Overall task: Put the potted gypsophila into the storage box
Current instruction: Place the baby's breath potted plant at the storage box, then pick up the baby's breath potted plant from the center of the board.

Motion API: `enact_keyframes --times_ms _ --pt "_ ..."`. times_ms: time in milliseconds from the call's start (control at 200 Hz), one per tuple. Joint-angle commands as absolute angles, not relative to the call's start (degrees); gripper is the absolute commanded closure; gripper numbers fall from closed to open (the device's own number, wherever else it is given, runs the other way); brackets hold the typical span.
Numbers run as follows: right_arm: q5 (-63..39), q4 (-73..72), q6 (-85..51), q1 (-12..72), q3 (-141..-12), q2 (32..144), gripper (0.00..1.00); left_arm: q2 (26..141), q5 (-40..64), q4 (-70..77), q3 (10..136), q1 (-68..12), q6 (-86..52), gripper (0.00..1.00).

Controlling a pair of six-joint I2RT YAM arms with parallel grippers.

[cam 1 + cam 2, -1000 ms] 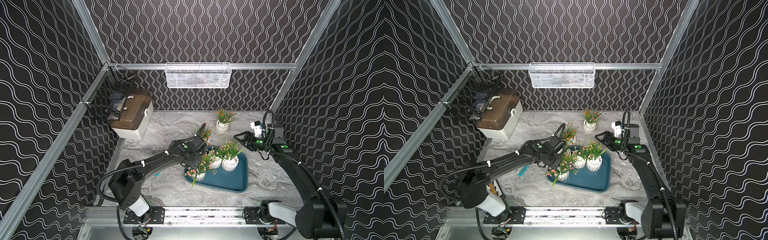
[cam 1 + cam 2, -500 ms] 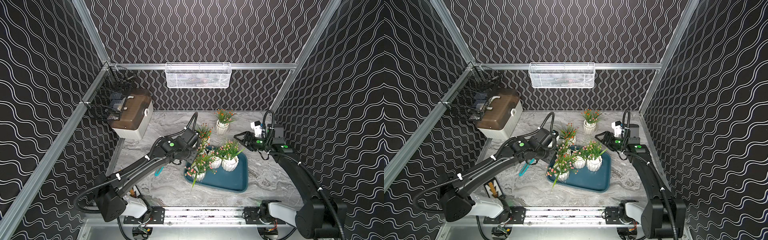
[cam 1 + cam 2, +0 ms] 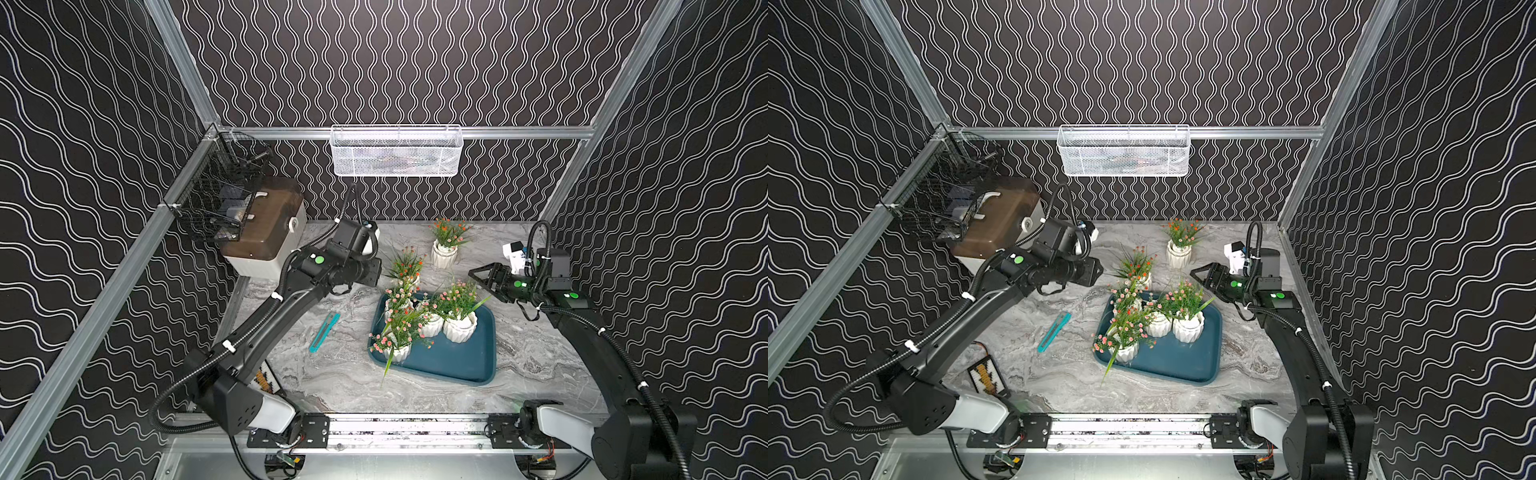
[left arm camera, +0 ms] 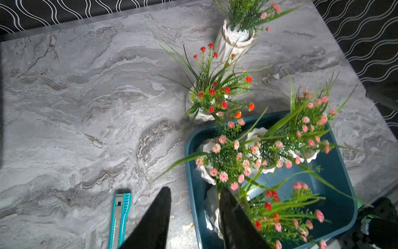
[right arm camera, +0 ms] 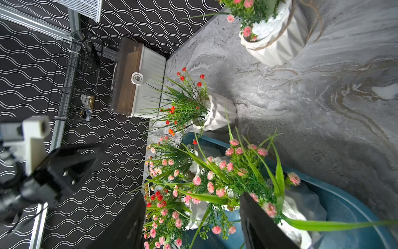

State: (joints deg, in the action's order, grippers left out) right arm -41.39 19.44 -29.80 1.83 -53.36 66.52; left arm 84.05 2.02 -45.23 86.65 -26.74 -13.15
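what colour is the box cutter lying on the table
Teal with a grey centre; the box cutter shows best in the left wrist view.

box cutter on tabletop (image 3: 332, 382), pots (image 3: 459, 330) crowding storage box (image 3: 453, 365)

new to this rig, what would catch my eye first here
A dark teal storage box sits mid-table, crowded with four potted gypsophila. Two more plants stand on the table just behind it, and a teal utility knife lies left of it.
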Motion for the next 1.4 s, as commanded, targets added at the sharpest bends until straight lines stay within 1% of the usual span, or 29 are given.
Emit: enact_keyframes --times_ms 0,115,240,425,555,696,846,981,1161,1261,1396 --pt "-40.6 18.3 -29.2 1.8 -53.0 65.1 0.29 86.2 9.7 -40.4 88.6 -24.5 -11.8 0.56" --pt "-40.5 18.5 -28.8 1.8 -53.2 64.4 0.3 88.5 11.6 -37.1 89.4 -23.8 -13.9 0.54" --pt "-39.2 18.4 -28.6 1.8 -52.8 63.7 0.3 89.5 14.6 -31.0 86.9 -23.0 -16.9 0.51" --pt "-37.5 19.7 -27.8 1.8 -54.1 64.6 0.3 88.9 22.0 -24.1 80.9 -17.8 -19.7 0.49" --pt "-35.7 21.0 -27.9 1.8 -56.9 66.1 0.31 87.6 21.9 -23.6 78.4 -16.9 -20.5 0.49" --pt "-33.4 22.5 -29.1 1.8 -59.4 69.2 0.33 86.0 24.2 -22.3 76.4 -16.6 -21.8 0.48" --pt "-26.8 24.3 -30.2 1.7 -62.2 73.9 0.36 85.5 25.4 -22.3 75.5 -16.4 -22.1 0.47" --pt "-25.4 23.5 -32.0 1.2 -64.5 79.3 0.4 85.1 27.2 -21.5 74.6 -16.4 -22.7 0.47" --pt "-26.0 21.6 -35.0 0.8 -69.9 88.4 0.43 84.2 27.8 -22.0 73.7 -16.4 -22.9 0.47" --pt "-28.5 19.9 -36.9 0.8 -72.0 93.4 0.44 83.7 27.9 -22.6 73.9 -16.4 -22.8 0.46" --pt "-30.1 16.0 -40.5 0.8 -73.0 97.7 0.46 82.6 29.1 -22.3 73.4 -16.4 -22.7 0.47"
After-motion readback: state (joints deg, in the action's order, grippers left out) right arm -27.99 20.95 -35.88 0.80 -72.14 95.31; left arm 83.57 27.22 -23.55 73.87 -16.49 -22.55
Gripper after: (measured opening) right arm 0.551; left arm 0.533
